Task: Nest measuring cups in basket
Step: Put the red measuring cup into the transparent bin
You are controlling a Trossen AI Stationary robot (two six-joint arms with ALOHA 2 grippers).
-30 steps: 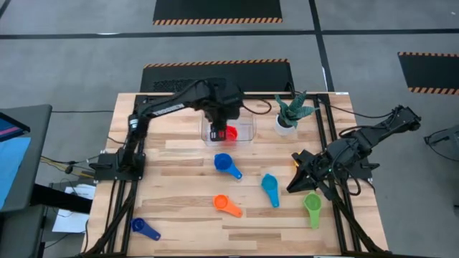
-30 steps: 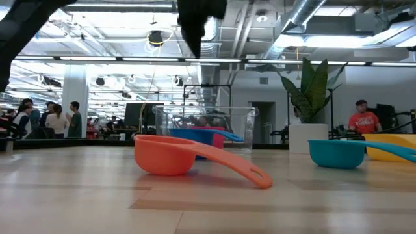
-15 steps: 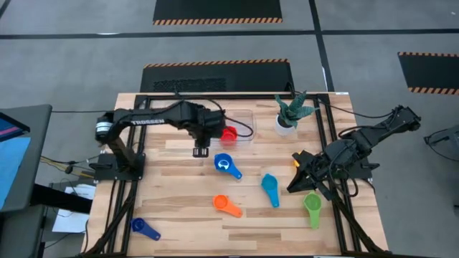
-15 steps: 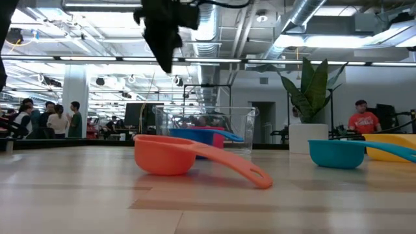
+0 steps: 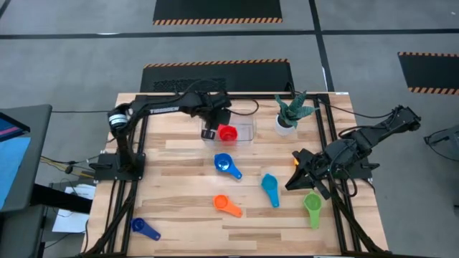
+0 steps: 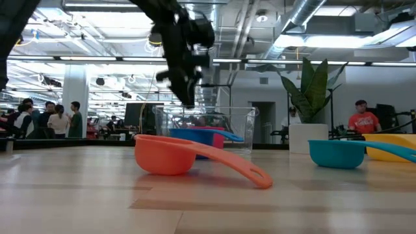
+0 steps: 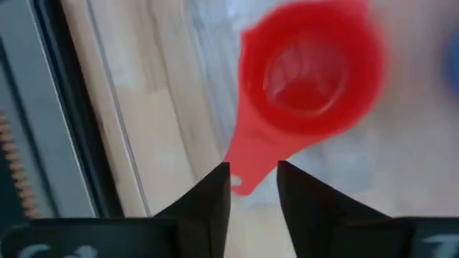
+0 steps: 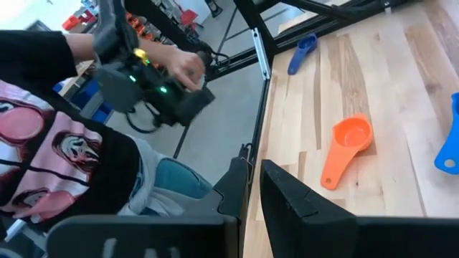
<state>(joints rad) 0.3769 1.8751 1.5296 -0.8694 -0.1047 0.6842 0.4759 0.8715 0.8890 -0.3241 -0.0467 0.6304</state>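
Left wrist view puts the left gripper (image 7: 252, 188) right over the red measuring cup (image 7: 308, 79): its two dark fingers (image 7: 208, 197) stand a little apart, one on each side of the tip of the cup's flat handle, and I cannot tell whether they touch it. From above, that gripper (image 5: 209, 133) hangs at the left end of the clear basket (image 5: 245, 138), with the red cup (image 5: 228, 133) lying inside it. At table height the basket (image 6: 244, 130) stands behind the orange cup (image 6: 170, 155), which blocks part of its lower wall.

Out on the wood lie the blue cup (image 5: 227, 165), the teal cup (image 5: 270, 188), the orange cup (image 5: 226, 205), the green cup (image 5: 312, 207) and the dark blue cup (image 5: 144, 228), all well apart from one another. A white pot with a green plant (image 5: 289, 115) stands just right of the basket.

The right gripper (image 5: 295, 183) waits near the table's right edge, close to the green cup; its fingers (image 8: 287, 201) look nearly pressed together. Beyond the table's edge, in the right wrist view, a person (image 8: 64, 143) holds a dark device with small lit lights (image 8: 154, 93). I can read TROSSEN on the left arm.
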